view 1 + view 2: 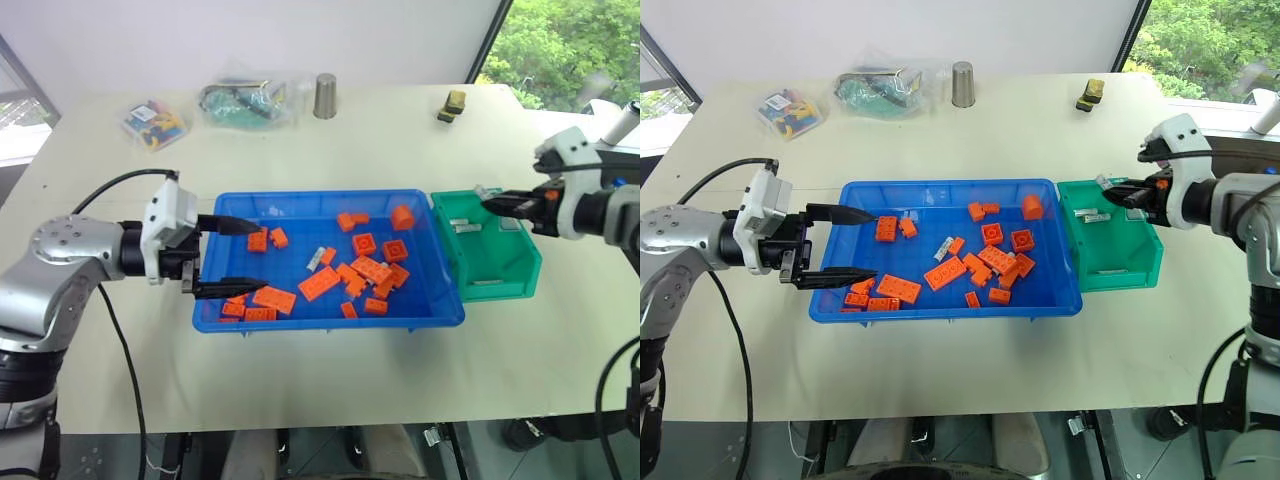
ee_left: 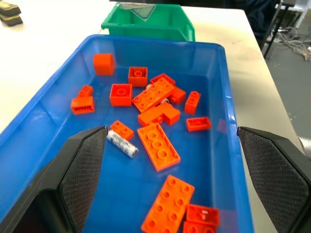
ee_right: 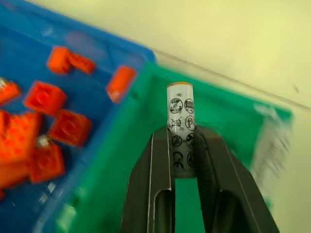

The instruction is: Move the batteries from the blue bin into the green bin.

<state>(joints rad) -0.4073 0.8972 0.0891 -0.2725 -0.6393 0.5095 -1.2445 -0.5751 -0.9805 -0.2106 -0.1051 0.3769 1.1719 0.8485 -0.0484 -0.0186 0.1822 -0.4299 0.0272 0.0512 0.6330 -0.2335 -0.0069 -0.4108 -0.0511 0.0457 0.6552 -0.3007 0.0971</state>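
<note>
Over green bin (image 1: pixel 495 260), right hand (image 3: pixel 183 145) clamping battery (image 3: pixel 180 121), left hand (image 1: pixel 245 257) spread wide, seemingly empty

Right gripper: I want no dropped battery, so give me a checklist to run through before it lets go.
1. Battery clamped between the right gripper fingers: ok.
2. Held battery over the green bin, not the blue bin: ok.
3. Bin has room; a few batteries already lie inside: ok.
4. How low the battery sits above the bin floor: not low yet, still well above it.
5. Left gripper open at the far end of the blue bin, out of the way: ok.
6. More batteries left among the orange bricks, such as one: ok, work remains.
</note>
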